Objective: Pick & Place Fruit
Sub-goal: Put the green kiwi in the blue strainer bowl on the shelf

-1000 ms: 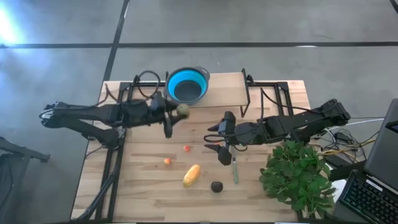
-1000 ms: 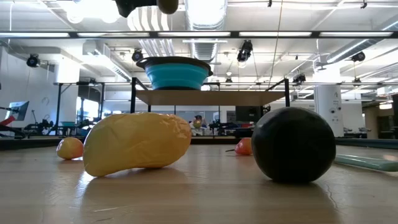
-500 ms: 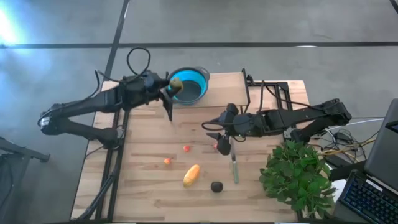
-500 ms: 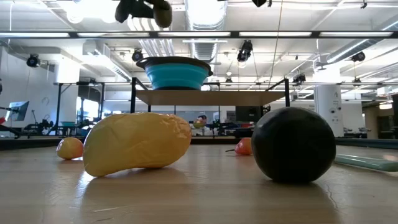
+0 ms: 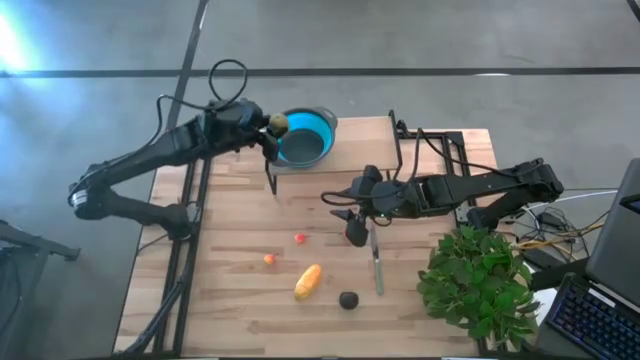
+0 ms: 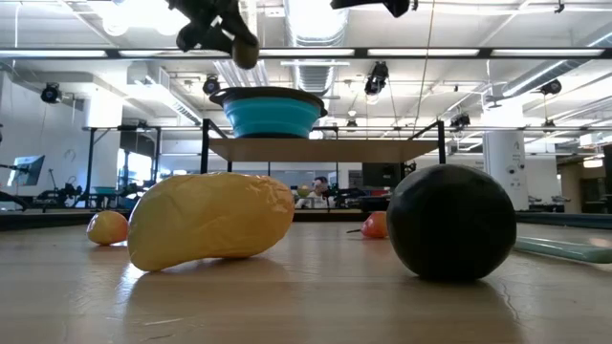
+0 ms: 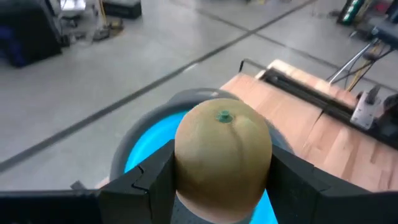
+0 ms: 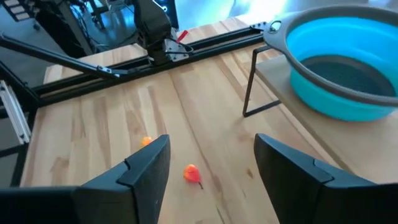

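Observation:
My left gripper (image 5: 272,130) is shut on the olive-green fruit (image 5: 277,124), held above the near-left rim of the blue bowl (image 5: 305,137); the left wrist view shows the fruit (image 7: 224,158) in front of the bowl (image 7: 146,152). My right gripper (image 5: 343,216) hangs open over mid-table and touches nothing (image 8: 214,180). On the table lie the yellow-orange oblong fruit (image 5: 308,281), the dark round fruit (image 5: 348,299), the tiny red fruit (image 5: 300,238) and the tiny orange fruit (image 5: 268,260). My left gripper pinches the olive-green fruit between its two fingers (image 7: 152,183), one on each flank of the round body (image 7: 186,168). The stem end (image 7: 224,116) faces toward the wrist. The fruit is lifted clear, above the bowl's rim.
The bowl stands on a raised wooden shelf (image 6: 325,148) with black wire legs (image 8: 252,81) at the table's far edge. A thin pale stick (image 5: 377,270) lies near the dark fruit. A leafy plant (image 5: 478,282) fills the near right corner.
My left gripper has carried the olive-green fruit from over mid-table toward the far edge and slightly left, ending above the bowl's near-left rim, staying shut on it. My right gripper has edged slightly toward the far edge, still open.

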You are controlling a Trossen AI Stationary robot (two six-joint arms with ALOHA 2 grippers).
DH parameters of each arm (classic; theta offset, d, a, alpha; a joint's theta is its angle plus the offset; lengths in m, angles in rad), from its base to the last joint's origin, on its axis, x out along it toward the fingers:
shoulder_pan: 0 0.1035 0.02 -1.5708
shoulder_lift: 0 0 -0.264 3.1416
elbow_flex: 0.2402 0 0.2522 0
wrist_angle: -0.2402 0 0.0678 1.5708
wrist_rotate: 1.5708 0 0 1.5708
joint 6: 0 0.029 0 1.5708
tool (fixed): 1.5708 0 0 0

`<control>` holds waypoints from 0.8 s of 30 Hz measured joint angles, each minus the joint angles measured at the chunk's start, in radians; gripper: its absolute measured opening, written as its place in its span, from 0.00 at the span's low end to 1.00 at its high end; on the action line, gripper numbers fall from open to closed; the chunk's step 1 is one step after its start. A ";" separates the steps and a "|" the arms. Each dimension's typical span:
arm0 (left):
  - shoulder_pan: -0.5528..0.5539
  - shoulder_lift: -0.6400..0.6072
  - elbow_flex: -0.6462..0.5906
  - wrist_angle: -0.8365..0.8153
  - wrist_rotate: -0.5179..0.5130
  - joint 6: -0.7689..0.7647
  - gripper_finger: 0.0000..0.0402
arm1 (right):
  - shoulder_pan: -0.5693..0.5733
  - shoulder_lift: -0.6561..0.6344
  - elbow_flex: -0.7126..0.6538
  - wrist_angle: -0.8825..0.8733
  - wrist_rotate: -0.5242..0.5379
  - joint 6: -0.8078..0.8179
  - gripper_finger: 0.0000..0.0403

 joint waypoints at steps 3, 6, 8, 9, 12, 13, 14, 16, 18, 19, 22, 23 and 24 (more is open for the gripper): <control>0.023 0.032 0.032 -0.042 0.042 -0.012 0.51 | 0.000 0.000 0.000 0.000 0.000 0.019 0.59; 0.029 0.073 0.058 -0.075 0.056 -0.018 0.51 | 0.000 0.000 0.000 0.001 0.000 0.029 0.61; 0.029 0.100 0.068 -0.082 0.064 -0.019 0.51 | 0.000 0.000 0.000 0.002 0.000 0.035 0.62; 0.028 0.114 0.075 -0.085 0.064 -0.026 0.51 | 0.000 0.000 0.000 0.002 0.000 0.036 0.63; 0.031 0.157 0.083 -0.100 0.063 -0.055 0.51 | 0.000 0.000 0.000 0.004 0.000 0.051 0.64; 0.032 0.172 0.083 -0.105 0.063 -0.055 0.51 | 0.000 0.000 -0.001 0.003 0.000 0.052 0.64; 0.032 0.186 0.083 -0.107 0.063 -0.054 0.51 | 0.000 0.000 -0.001 0.003 0.000 0.051 0.65; 0.031 0.210 0.083 -0.118 0.064 -0.054 0.51 | 0.000 0.001 -0.001 0.003 0.000 0.054 0.65; 0.030 0.228 0.083 -0.138 0.064 -0.054 0.51 | 0.000 0.001 -0.001 0.004 0.000 0.058 0.65; 0.030 0.237 0.083 -0.142 0.064 -0.051 0.51 | 0.000 0.001 -0.001 0.003 0.000 0.060 0.65; 0.031 0.258 0.083 -0.156 0.063 -0.051 0.51 | 0.000 0.001 -0.001 0.004 0.000 0.062 0.64; 0.031 0.263 0.083 -0.154 0.062 -0.050 0.51 | 0.000 0.001 -0.001 0.004 0.000 0.062 0.63; 0.031 0.268 0.083 -0.154 0.063 -0.050 0.51 | 0.000 0.001 -0.001 0.003 0.000 0.062 0.62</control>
